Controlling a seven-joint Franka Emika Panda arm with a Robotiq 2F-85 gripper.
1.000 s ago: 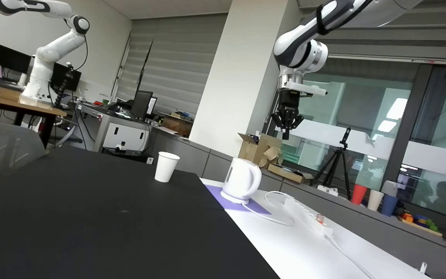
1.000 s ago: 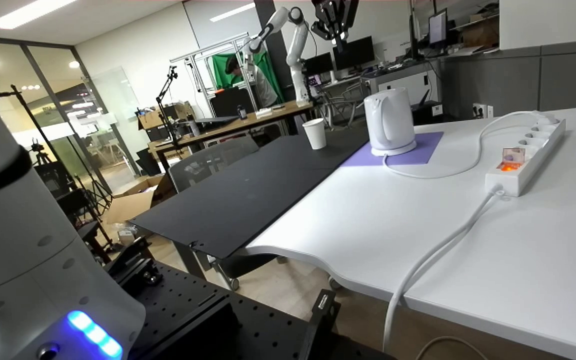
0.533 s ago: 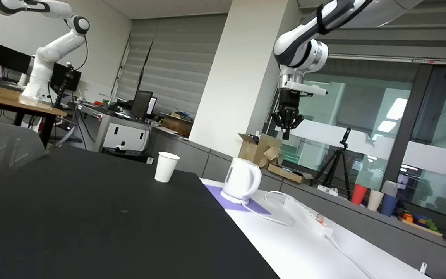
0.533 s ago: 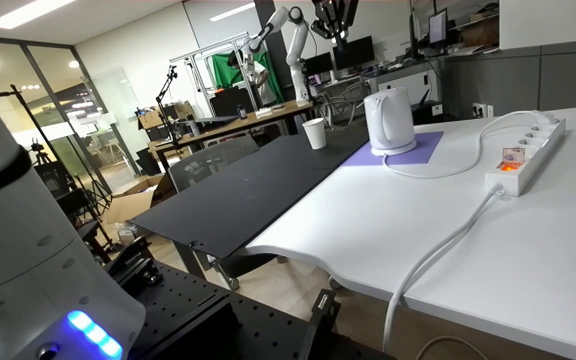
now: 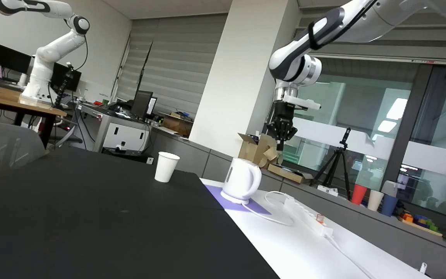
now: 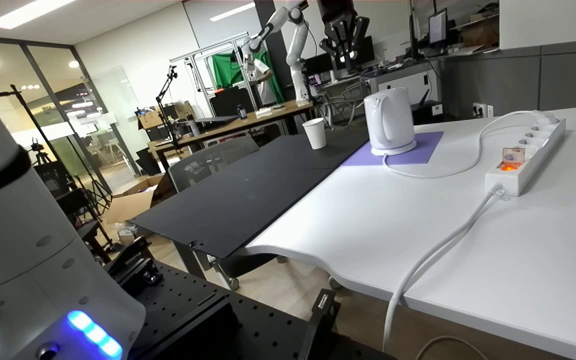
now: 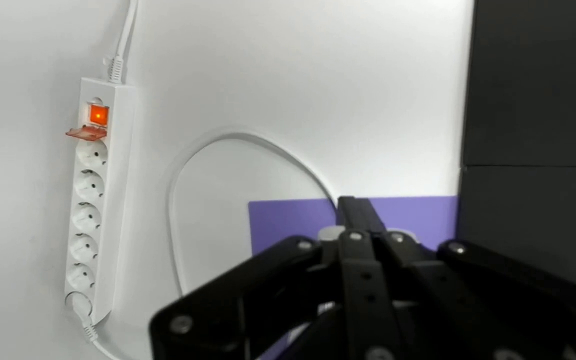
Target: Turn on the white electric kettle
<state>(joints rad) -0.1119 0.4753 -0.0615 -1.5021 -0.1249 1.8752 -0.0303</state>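
Fingers (image 5: 280, 146) came lower; kettle (image 6: 391, 120) between cup (image 6: 315, 134) and power strip (image 6: 529, 154)

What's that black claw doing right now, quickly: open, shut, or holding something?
Gripper: closed, its jaws together, with nothing seen held between them.

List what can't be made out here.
White electric kettle: any switch too small to discern, both exterior views; mostly behind the claw, wrist view.
White cup: contents hidden by its wall, both exterior views.
Power strip cord: cut off by top edge, wrist view.
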